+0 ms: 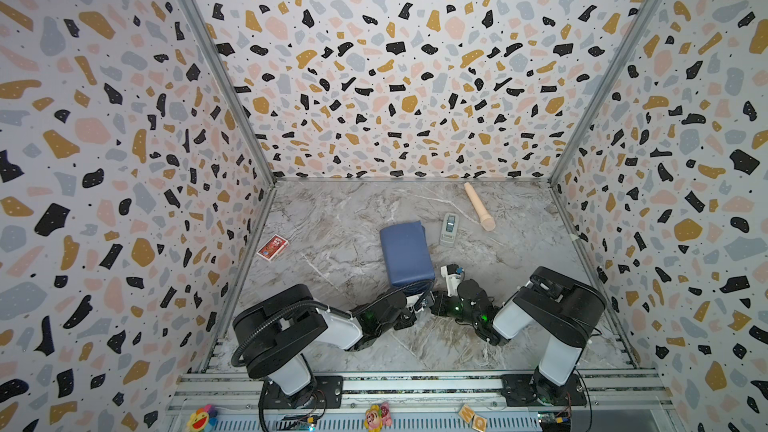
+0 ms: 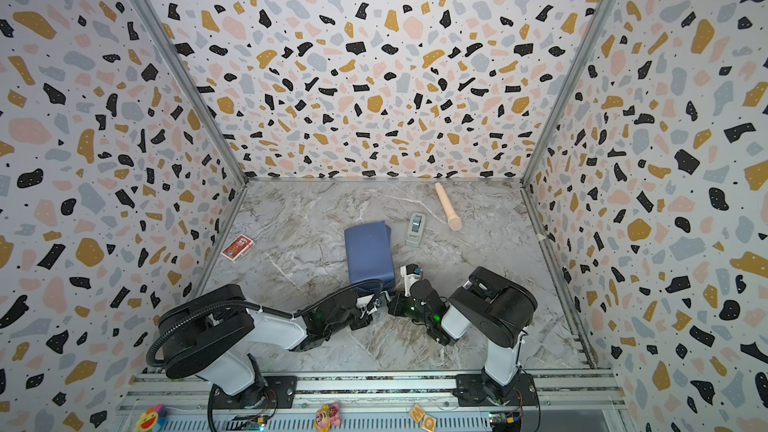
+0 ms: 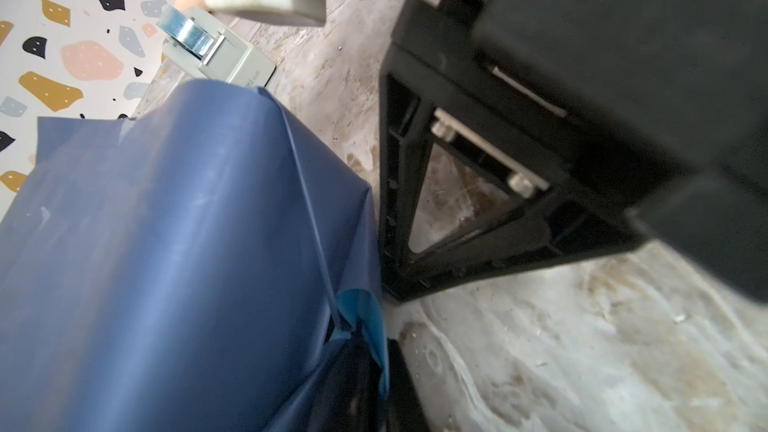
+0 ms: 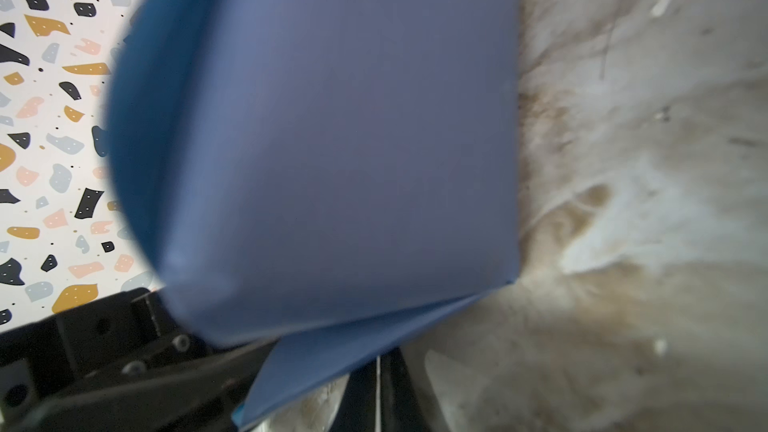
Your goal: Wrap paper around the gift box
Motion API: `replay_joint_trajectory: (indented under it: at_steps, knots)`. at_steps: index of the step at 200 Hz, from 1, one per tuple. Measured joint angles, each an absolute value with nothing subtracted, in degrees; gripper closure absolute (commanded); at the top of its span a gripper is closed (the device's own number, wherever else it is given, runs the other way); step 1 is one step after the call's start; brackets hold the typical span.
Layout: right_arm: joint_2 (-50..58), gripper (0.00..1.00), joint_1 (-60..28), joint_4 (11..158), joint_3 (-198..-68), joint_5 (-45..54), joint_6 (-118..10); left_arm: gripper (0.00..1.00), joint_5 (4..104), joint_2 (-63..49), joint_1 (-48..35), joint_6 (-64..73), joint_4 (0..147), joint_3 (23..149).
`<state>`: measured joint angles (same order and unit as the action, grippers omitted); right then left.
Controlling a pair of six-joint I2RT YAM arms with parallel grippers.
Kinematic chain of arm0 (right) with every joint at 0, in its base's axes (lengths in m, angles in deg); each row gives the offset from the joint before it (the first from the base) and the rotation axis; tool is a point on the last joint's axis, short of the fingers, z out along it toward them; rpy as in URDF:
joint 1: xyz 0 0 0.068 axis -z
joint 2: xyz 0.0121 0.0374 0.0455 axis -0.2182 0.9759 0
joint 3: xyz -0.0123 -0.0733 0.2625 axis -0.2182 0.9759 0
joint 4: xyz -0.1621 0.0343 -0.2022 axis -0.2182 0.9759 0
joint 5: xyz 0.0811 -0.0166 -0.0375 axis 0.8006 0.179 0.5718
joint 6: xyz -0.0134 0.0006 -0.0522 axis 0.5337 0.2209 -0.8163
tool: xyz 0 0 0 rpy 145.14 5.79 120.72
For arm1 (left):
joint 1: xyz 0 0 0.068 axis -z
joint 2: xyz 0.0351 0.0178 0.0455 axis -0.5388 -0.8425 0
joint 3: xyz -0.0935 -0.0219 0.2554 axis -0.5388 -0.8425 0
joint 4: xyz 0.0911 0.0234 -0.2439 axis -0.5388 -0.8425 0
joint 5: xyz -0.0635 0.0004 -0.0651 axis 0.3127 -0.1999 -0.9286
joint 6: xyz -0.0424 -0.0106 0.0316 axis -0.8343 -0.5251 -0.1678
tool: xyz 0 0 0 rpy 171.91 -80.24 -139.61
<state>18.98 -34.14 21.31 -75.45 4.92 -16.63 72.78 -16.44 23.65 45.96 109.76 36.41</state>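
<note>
Right wrist view: right claw [image 4: 320, 384] clenched on the paper [image 4: 332, 139]; left claw [image 3: 376, 384] likewise on its corner.

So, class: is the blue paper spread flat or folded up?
Folded: the paper forms a raised, box-shaped bundle with creased edges.

Carrying, at the centre of a grey-veined marble-look tabletop [image 1: 332, 222], dull blue paper [image 1: 405, 253] wrapped into a box-shaped bundle; bearing a grey plastic tape dispenser [image 1: 449, 229] near it, a pale beige flared cylinder [image 1: 479, 206] farther back, a small red card pack [image 1: 272, 247] well apart.
</note>
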Motion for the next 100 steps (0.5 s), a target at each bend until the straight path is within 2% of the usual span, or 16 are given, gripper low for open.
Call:
replay_joint_trajectory:
  at_steps: [14, 52, 100]
  knots:
    - [18.96, 0.93, -34.14, 21.35, -75.45, 4.92, -16.65, 1.00, 72.80, -16.44, 23.65, 45.98, 110.00, 36.38]
    - [17.56, 0.91, -34.14, 22.75, -74.53, 4.90, -17.09, 1.00, 72.85, -16.40, 23.63, 45.98, 110.48, 36.23]
    - [7.09, 0.81, -30.55, 30.99, -68.67, 7.63, -19.82, 1.00, 69.72, -13.58, 23.34, 45.93, 111.40, 33.28]
